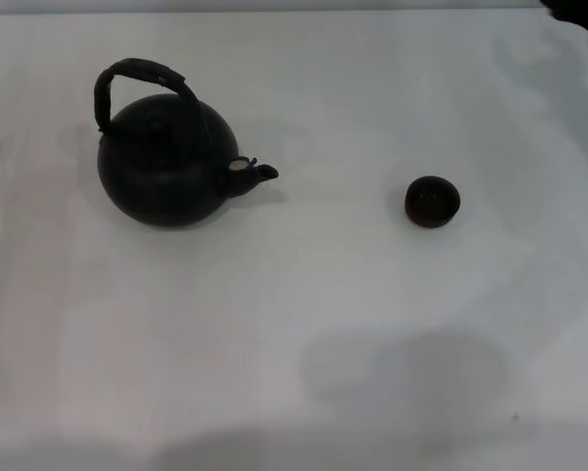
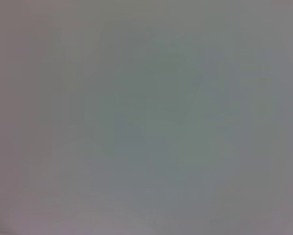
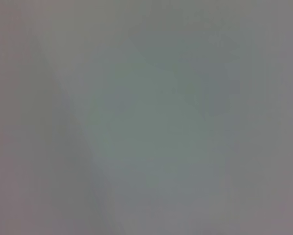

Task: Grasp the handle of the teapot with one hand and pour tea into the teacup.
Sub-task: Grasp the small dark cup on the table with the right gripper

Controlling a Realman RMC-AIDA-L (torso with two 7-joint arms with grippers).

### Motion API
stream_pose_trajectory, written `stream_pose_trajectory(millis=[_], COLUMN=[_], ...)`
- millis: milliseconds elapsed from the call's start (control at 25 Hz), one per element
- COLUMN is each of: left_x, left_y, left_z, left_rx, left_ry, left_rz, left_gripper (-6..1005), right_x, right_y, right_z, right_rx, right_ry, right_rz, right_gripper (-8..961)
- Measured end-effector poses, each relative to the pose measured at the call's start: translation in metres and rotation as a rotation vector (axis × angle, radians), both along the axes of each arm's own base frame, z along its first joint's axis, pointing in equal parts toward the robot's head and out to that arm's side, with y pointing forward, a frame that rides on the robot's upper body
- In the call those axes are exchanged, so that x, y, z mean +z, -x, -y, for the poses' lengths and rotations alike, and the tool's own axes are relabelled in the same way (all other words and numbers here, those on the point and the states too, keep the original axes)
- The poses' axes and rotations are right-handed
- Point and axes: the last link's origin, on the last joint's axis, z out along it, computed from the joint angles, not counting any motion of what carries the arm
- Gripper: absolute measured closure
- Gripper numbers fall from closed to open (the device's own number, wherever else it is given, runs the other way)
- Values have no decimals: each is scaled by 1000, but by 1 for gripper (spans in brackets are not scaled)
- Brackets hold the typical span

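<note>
One teapot [image 1: 166, 162], one teacup [image 1: 432, 200], both standing on the white tabletop [image 1: 294, 334] and well apart. Teapot sits on the robot's left side, teacup on the right. Spout [image 1: 254, 174] points toward the cup, so pot and cup lie roughly along one left-to-right line. One handle [image 1: 141, 78], arched over the pot's top; it looks to span roughly that same line, tilted slightly away from the head camera.

Neither gripper is near the pot. Only a dark fragment, probably part of the right arm [image 1: 578, 15], shows at the far right corner in the head view; left arm not in view. Both wrist views show only blank grey surface, no jaws. Jaw state: cannot tell for either side.

Judgement: the left arm is probably the nearer one to the handle. The jaws would need to come from above and close across the arch. Grasp not yet begun.
</note>
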Motion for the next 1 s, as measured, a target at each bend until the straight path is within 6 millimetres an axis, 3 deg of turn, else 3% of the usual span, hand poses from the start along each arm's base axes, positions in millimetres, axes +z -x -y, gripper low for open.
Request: stream_pose_trajectory(millis=[280, 440, 680, 1000], left_x=[1, 1, 1, 2], left_y=[4, 5, 5, 5], left_z=[5, 6, 6, 6], left_rx=[16, 21, 21, 20], left_ry=[-7, -9, -9, -9], left_rz=[3, 4, 5, 4], left_gripper=[165, 165, 165, 165], right_x=[-4, -2, 3, 6], right_y=[58, 80, 118, 147], right_z=[-21, -25, -20, -8], right_rx=[171, 236, 354, 364], right_ry=[248, 338, 509, 735], right_rz=[68, 121, 236, 509], right_gripper=[98, 99, 99, 100])
